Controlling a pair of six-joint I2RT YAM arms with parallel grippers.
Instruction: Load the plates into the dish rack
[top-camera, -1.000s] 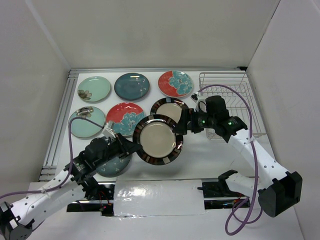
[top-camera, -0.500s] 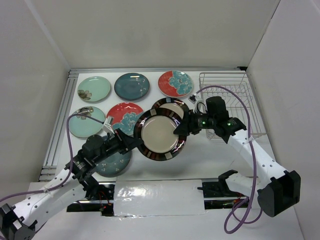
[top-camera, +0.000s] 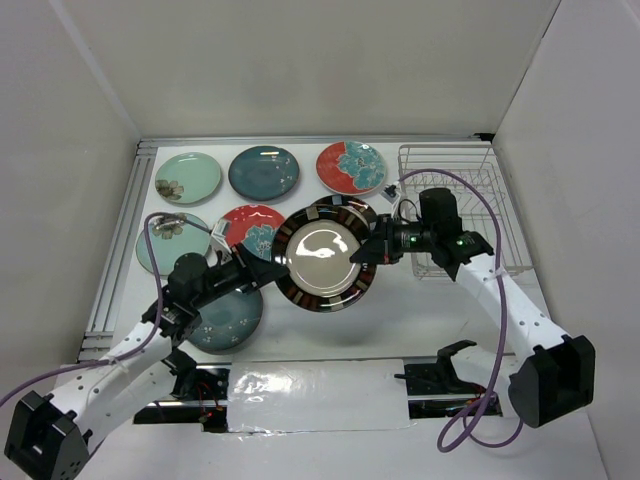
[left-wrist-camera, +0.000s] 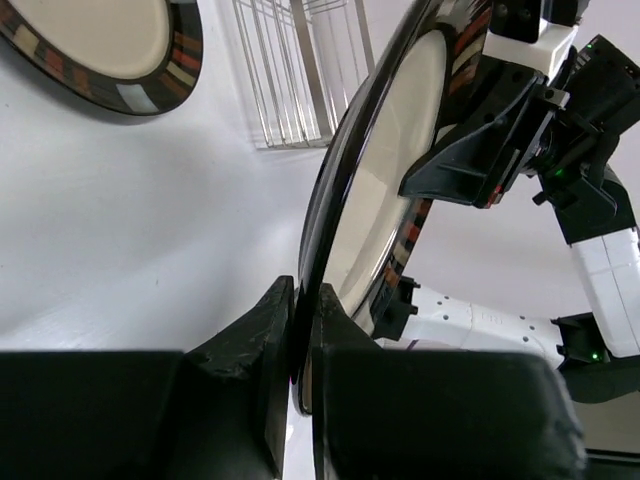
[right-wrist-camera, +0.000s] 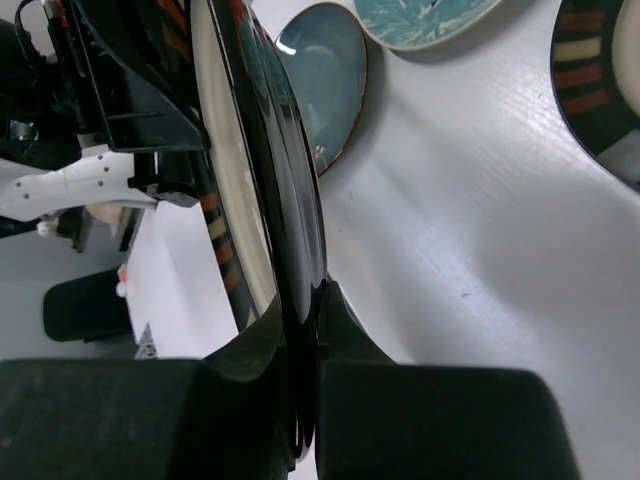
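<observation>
Plan of clearances, seen from above. The raised cream ceramic plate with dark striped rim (top-camera: 322, 258) spans mid-table. The left gripper (top-camera: 270, 268) pinches it at 9 o'clock and the right gripper (top-camera: 372, 251) at 3 o'clock, so both arms bar those sides to you. At 12 o'clock a second striped-rim plate (top-camera: 345, 205) lies flat beneath. A red round plate with teal flower (top-camera: 245, 222) blocks 10 o'clock, and a dark teal round plate (top-camera: 228, 322) blocks 8 o'clock. Your open passage is the bare white tabletop (top-camera: 400, 320), from 4 to 6 o'clock. The rectangular silver wire dish rack (top-camera: 455, 160) stands at 2 o'clock, with a purple cable (top-camera: 440, 171) arching over it.
</observation>
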